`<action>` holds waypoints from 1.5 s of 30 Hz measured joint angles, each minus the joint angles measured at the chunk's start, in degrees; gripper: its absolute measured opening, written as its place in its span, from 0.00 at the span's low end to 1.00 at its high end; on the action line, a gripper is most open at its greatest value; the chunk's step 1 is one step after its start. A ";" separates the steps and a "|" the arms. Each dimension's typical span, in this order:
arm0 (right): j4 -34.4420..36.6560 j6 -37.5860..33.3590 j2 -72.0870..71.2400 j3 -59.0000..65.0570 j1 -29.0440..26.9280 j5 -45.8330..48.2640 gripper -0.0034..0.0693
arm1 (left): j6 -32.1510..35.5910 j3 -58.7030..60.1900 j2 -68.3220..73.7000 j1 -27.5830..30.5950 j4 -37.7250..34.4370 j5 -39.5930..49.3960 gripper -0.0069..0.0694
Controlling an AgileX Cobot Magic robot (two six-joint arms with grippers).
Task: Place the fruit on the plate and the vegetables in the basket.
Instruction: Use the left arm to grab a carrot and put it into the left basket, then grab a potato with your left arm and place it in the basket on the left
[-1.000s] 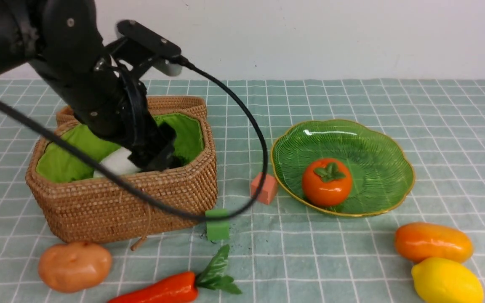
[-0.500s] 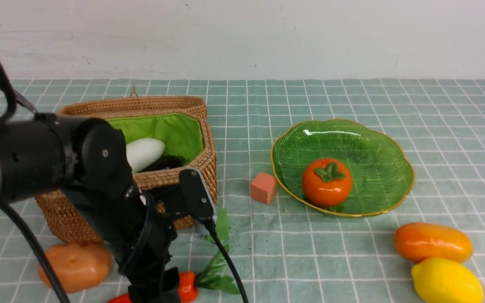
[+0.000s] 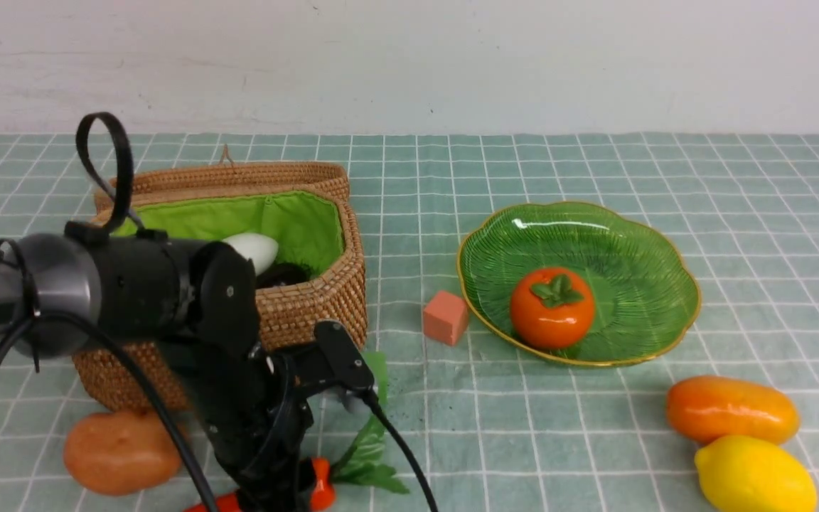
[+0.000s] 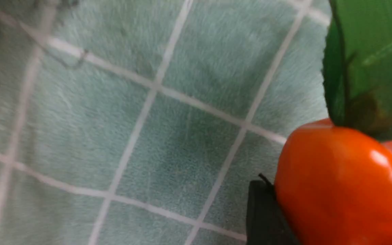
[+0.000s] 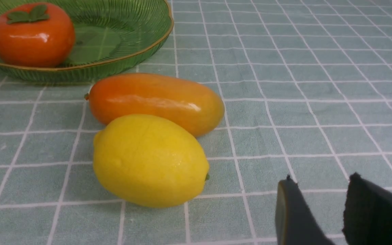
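Note:
My left gripper [image 3: 278, 498] is down at the table's front edge, its jaws closed on the orange-red carrot [image 3: 318, 485]. In the left wrist view the carrot [image 4: 342, 183] fills the gap, one finger [image 4: 260, 217] against its side. The potato [image 3: 118, 451] lies left of it. The white radish [image 3: 254, 249] and dark eggplant [image 3: 283, 274] lie in the wicker basket [image 3: 310, 313]. The persimmon [image 3: 552, 307] sits on the green plate [image 3: 680, 313]. The mango [image 5: 155, 102] and lemon [image 5: 150, 160] lie near my right gripper [image 5: 322, 178], which is empty, jaws slightly apart.
A salmon cube [image 3: 445, 318] stands between basket and plate. A green cube [image 3: 379, 366] is partly hidden behind my left wrist. The carrot's leaves [image 3: 370, 455] point right. My left arm's cable [image 3: 399, 455] trails over the cloth.
My left arm has left the basket with the radish lying inside, swung down to the front, and closed its jaws around the carrot.

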 joint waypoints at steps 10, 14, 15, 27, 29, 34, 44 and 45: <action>0.00 0.00 0.00 0.00 0.00 0.00 0.38 | -0.36 -19.49 -10.01 0.00 4.66 12.04 0.56; 0.00 0.00 0.00 0.00 0.00 0.00 0.38 | -5.14 -25.43 -12.26 0.00 15.62 8.50 0.56; 0.00 0.00 0.00 0.00 0.00 0.00 0.38 | -8.13 -26.33 -12.42 0.00 19.82 5.77 0.56; 0.00 0.00 0.00 0.00 0.00 0.00 0.38 | -28.67 -26.96 -1.29 1.86 36.67 -7.16 0.72; 0.00 0.00 0.00 0.00 0.00 0.00 0.38 | -29.33 -26.49 0.78 1.86 36.67 -8.12 0.88; 0.00 0.00 0.00 0.00 0.00 0.00 0.38 | -29.70 -23.71 0.75 1.86 35.40 -9.36 0.97; 0.00 0.00 0.00 0.00 0.00 0.00 0.38 | -23.52 -16.83 -16.33 10.19 19.90 8.60 0.92; 0.00 0.00 0.00 0.00 0.00 0.00 0.38 | -22.33 -14.47 -18.29 12.81 16.82 10.16 0.91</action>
